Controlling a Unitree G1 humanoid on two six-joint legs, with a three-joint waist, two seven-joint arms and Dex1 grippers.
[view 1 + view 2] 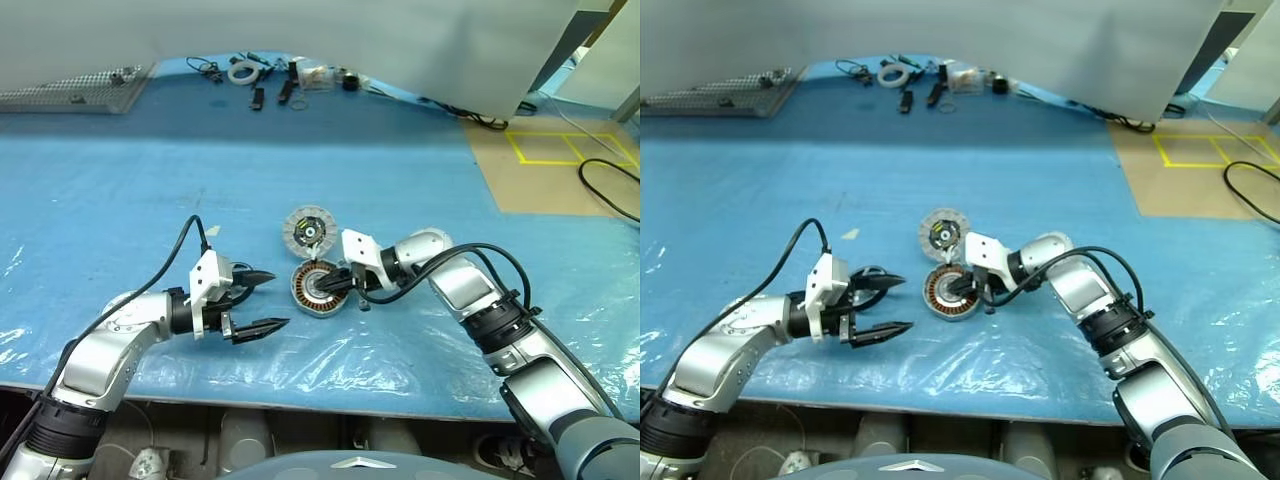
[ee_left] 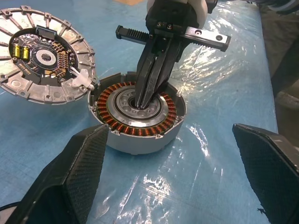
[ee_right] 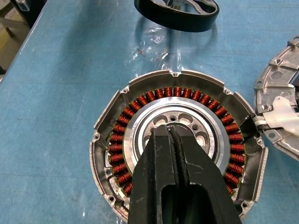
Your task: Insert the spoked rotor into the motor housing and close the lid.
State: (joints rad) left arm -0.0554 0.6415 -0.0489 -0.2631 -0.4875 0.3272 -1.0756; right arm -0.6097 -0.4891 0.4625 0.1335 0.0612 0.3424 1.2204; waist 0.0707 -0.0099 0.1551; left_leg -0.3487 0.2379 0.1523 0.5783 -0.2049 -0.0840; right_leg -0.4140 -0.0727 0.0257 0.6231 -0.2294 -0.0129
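Right wrist view shows the right gripper (image 3: 169, 130), fingers shut and empty, tips at the centre of the motor housing (image 3: 105, 126) mid-surface, the rotor not in it; the lid (image 1: 306, 231) lies just behind, the left gripper (image 1: 266, 302) wide open alongside.

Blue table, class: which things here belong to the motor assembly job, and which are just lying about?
Job: spoked rotor, by the left gripper; motor housing; lid, off, beside it; right gripper, shut; left gripper, open.
Lying about: perforated tray, white tape roll, small parts.
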